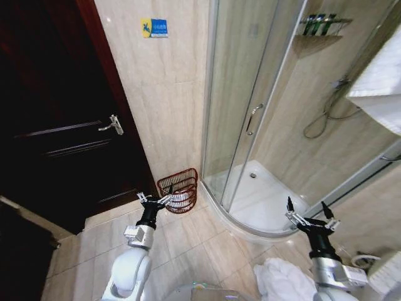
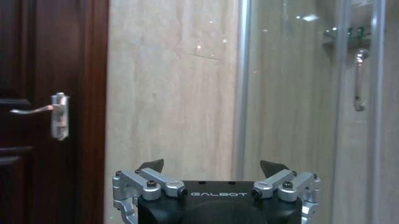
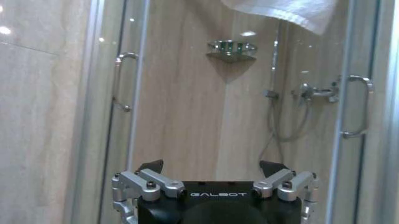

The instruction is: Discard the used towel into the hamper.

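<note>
Two open, empty pincers, left (image 1: 154,200) and right (image 1: 311,216); hamper (image 1: 179,189) upright, mouth upward, beside shower glass (image 1: 232,113).

Both grippers gape; hamper (image 1: 178,190) by left gripper (image 1: 153,200)

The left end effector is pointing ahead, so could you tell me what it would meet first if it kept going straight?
Probably the beige tiled wall between the dark door and the shower glass. The left end effector is open with nothing visible between it and the wall, though depth is unclear.
</note>
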